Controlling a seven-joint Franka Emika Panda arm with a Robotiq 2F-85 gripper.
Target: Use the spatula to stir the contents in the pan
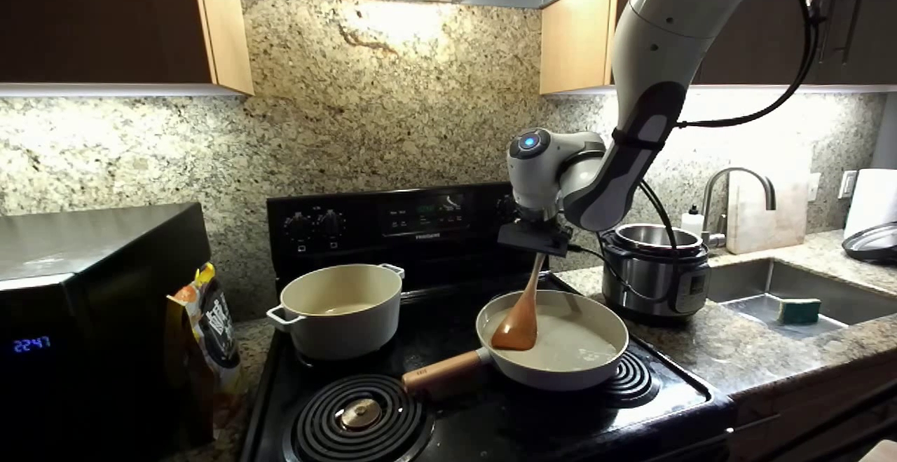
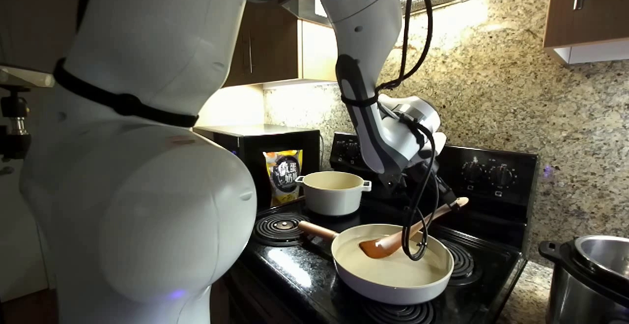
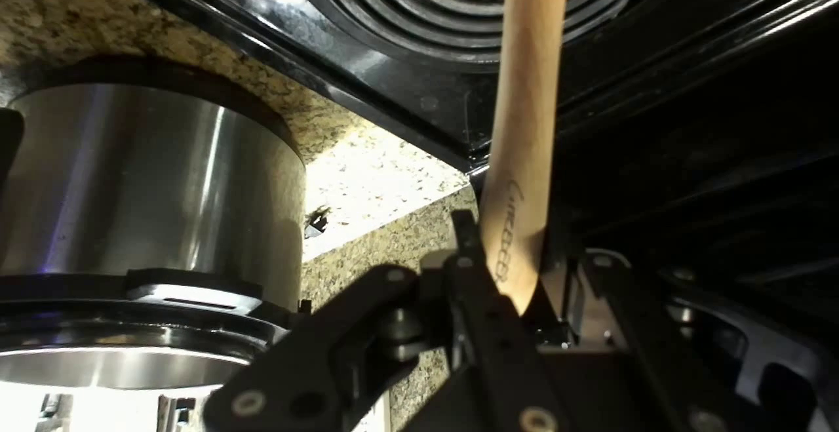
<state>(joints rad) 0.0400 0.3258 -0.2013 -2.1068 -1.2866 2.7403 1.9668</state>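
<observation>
1 pan (image 1: 560, 378), 1 pot (image 1: 350, 332) on stove (image 1: 490, 416)

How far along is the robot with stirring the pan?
Done: the end effector grips the spatula, its blade inside the pan. In hand: stirring, perhaps; one moment can't show motion. Left: likely mixing the pale contents; how mixed they are, I can't tell.

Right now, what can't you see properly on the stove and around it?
Spatula: blade cut off by the wrist view's top edge.
Contents: too pale against the pan to identify, in both exterior views.
Gripper: fingers hidden behind a black block in an exterior view.
Steel pot: cut off by the right edge in an exterior view.
Bag: small print too tiny to read in both exterior views.
</observation>
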